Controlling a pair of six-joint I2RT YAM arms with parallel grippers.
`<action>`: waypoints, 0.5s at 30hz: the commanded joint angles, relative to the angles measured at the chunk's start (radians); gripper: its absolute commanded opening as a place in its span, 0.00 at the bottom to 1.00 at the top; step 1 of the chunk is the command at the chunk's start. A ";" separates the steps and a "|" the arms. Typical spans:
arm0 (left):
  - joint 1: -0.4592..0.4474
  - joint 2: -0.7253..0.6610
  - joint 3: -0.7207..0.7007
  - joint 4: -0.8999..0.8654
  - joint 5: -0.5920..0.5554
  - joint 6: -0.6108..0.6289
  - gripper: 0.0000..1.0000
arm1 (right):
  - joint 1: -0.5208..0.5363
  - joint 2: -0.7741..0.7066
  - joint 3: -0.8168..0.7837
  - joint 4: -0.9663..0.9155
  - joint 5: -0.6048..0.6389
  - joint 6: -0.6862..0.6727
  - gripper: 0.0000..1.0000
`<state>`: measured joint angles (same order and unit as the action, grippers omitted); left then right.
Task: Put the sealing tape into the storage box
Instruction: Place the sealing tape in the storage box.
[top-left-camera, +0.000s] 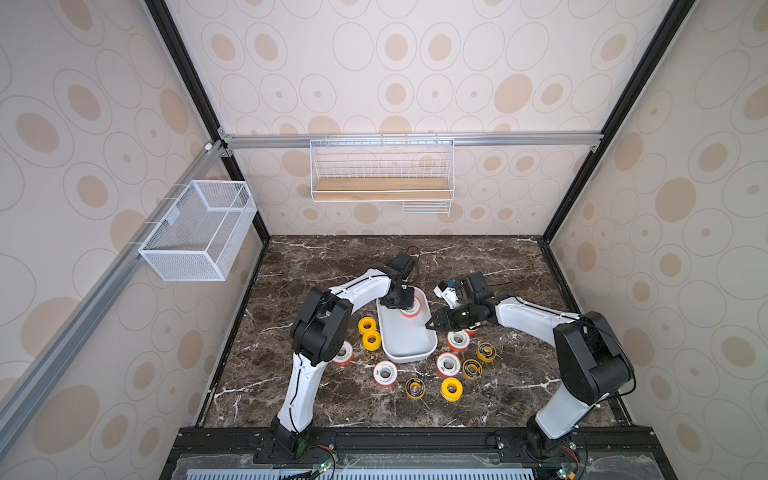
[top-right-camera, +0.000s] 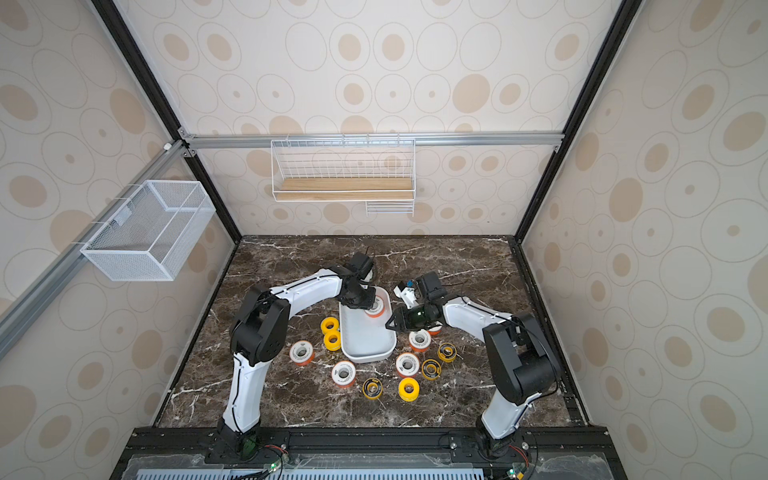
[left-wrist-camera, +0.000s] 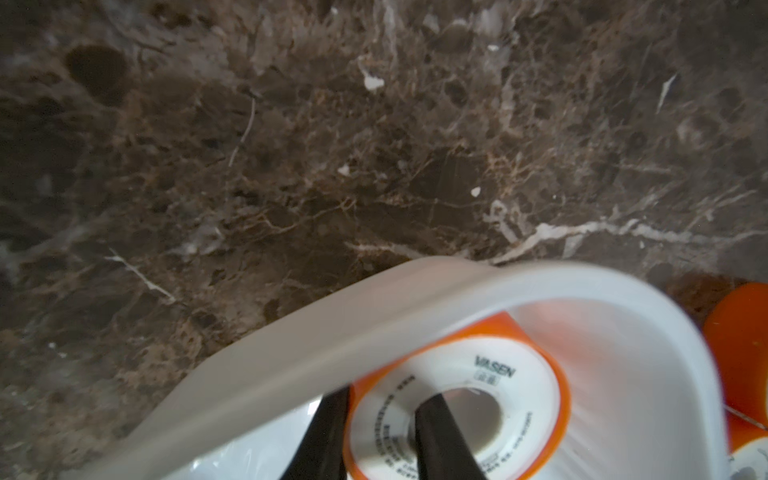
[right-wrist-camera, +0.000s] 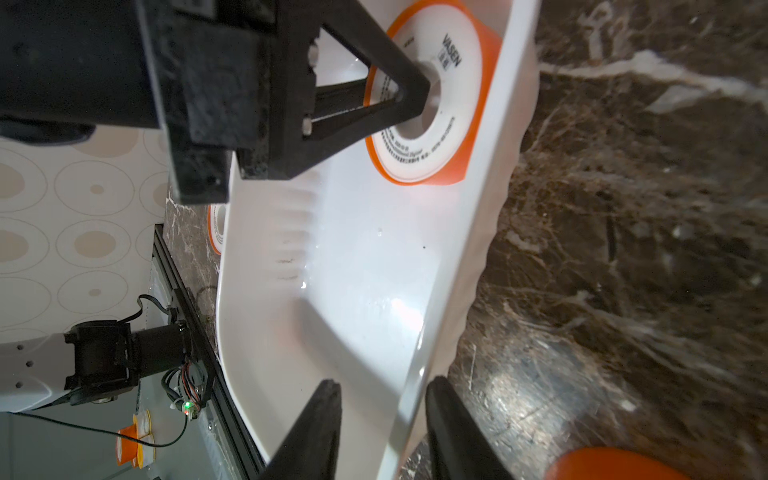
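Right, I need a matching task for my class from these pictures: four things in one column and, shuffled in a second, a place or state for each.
Things
1 left pincer
2 right pincer
3 two plain yellow spools
4 wire-mesh basket

Places or states
A hung on the side wall, off the table
B astride the storage box rim
C side by side on the table, beside the storage box
D shut on the orange-rimmed spool in the box

Pairs: 1-D, 2-B, 3-C, 4-A

White storage box (right-wrist-camera: 353, 270), orange-rimmed sealing tape (right-wrist-camera: 457, 95)
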<state>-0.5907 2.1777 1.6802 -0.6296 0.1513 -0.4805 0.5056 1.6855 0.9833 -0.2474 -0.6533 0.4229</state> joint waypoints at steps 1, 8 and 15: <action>-0.008 0.022 0.060 -0.038 -0.005 0.029 0.29 | 0.006 0.000 -0.009 -0.021 0.010 -0.001 0.39; -0.008 0.061 0.120 -0.057 -0.032 0.050 0.35 | 0.005 -0.011 -0.004 -0.040 0.047 -0.006 0.41; -0.008 0.103 0.187 -0.087 -0.042 0.069 0.42 | -0.004 -0.052 -0.007 -0.067 0.100 -0.019 0.46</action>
<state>-0.5911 2.2581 1.8137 -0.6754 0.1280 -0.4370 0.5053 1.6787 0.9833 -0.2810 -0.5869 0.4183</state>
